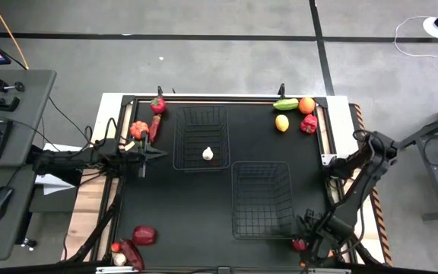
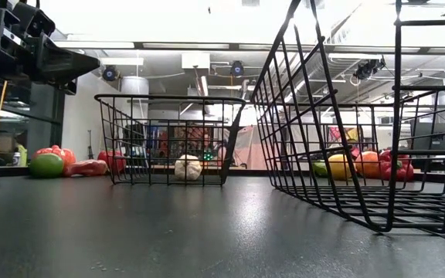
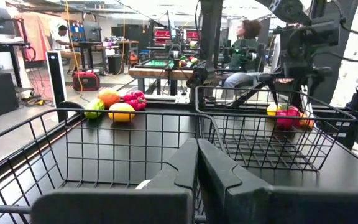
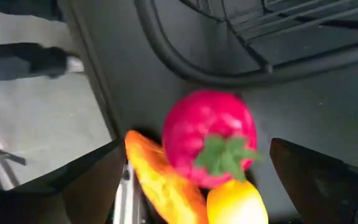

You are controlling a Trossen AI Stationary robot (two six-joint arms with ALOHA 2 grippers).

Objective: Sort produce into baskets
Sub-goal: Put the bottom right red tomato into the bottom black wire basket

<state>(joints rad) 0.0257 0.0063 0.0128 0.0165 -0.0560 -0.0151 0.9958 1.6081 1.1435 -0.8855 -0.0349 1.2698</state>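
My right gripper (image 4: 197, 152) stands open near the table's near right corner (image 1: 309, 234), pointing down. Its fingers stand on either side of a red toy fruit with a green leaf top (image 4: 209, 134) and touch nothing. That fruit lies on the mat against an orange carrot-like piece (image 4: 163, 180) and a yellow piece (image 4: 238, 202). My left gripper (image 3: 197, 163) waits shut and level at the left (image 1: 144, 156), facing the far basket (image 1: 200, 137). A white piece (image 1: 207, 154) lies in that basket. The nearer basket (image 1: 261, 199) holds no produce.
Green, orange, yellow and red pieces (image 1: 295, 114) lie at the far right. Red pieces (image 1: 147, 122) lie at the far left. More red pieces (image 1: 141, 237) lie at the near left corner. The nearer basket's wall (image 4: 247, 43) is close beside my right gripper.
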